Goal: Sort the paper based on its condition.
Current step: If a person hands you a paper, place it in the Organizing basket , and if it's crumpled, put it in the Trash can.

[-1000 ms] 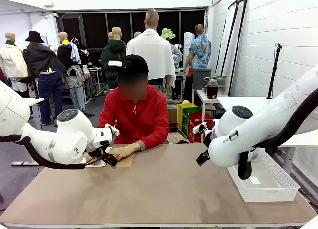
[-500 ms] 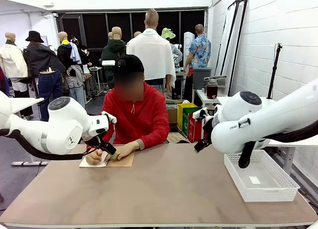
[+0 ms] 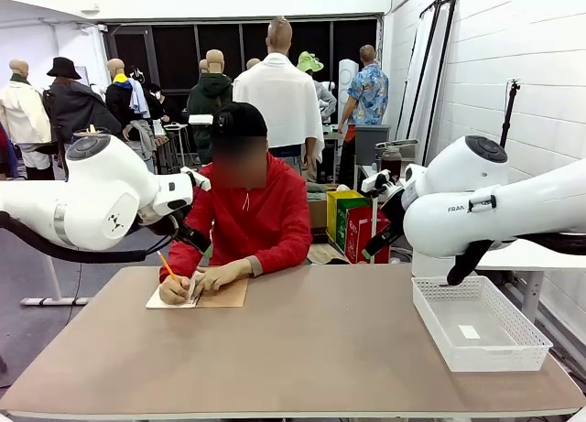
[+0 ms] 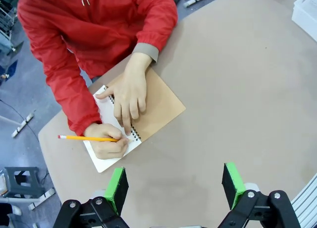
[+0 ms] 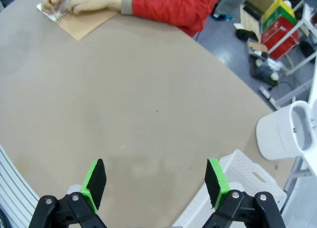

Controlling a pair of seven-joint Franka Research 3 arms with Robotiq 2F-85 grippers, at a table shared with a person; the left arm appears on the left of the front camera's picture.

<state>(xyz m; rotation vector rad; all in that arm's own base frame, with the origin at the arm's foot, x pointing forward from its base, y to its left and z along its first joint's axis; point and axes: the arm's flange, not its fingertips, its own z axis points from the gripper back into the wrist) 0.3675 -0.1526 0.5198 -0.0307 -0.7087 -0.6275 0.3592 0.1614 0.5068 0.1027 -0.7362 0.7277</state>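
Jaws, left gripper: spread wide, green pads well apart, nothing held; bare table shows between them.
Jaws, right gripper: likewise fully spread and empty, above open tabletop in the lower middle of the right wrist frame.
Paper: one white sheet, flat on the table in the left half of the left wrist frame and touching the spiral edge of the notebook. Whether it is loose or bound cannot be told. In the front frame it sits at middle left, at the table's far edge.
Person, red sleeves: pencil hand rests on the sheet, holding a yellow pencil. The other hand lies flat across the sheet and the brown cover.
White basket: lower right of the front frame, on the table, well apart from the sheet. A small white slip lies on its floor, too small to identify.
Arms: left arm and right arm are both raised clear of the table.
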